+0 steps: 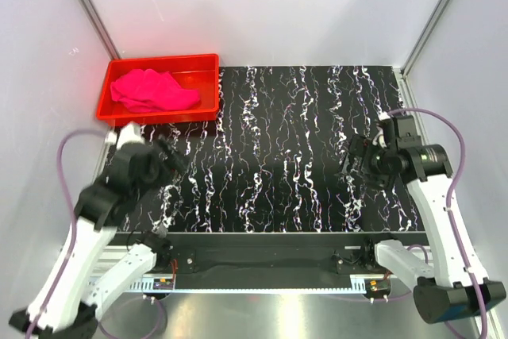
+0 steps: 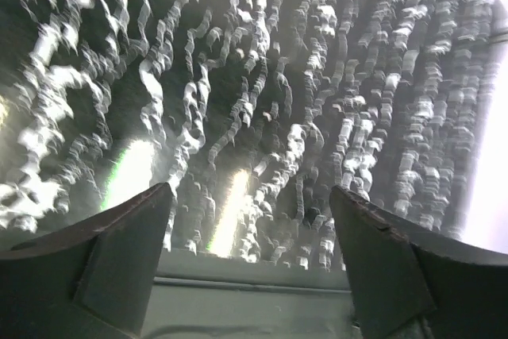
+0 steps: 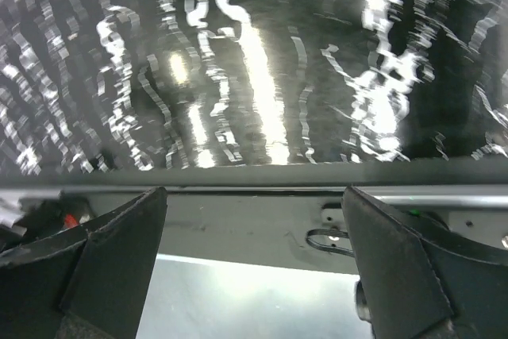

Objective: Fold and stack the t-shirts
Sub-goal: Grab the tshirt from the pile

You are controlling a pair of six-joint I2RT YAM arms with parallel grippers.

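Observation:
A crumpled magenta-pink t-shirt (image 1: 152,90) lies bunched inside the red tray (image 1: 206,63) at the table's far left. My left gripper (image 1: 175,158) hovers over the black marbled mat just in front of the tray, its jaws wide apart and empty; its view is motion-blurred and shows the mat and the table's grey near edge between the fingers (image 2: 127,236). My right gripper (image 1: 349,166) hangs over the mat's right side, also open and empty, far from the shirt. In the right wrist view the fingers (image 3: 119,236) frame the mat's near edge and the metal rail.
The black mat with white veins (image 1: 278,156) covers the table. White walls close in at the left, back and right. A metal rail (image 1: 262,256) with the arm bases runs along the near edge. Purple cables loop beside both arms.

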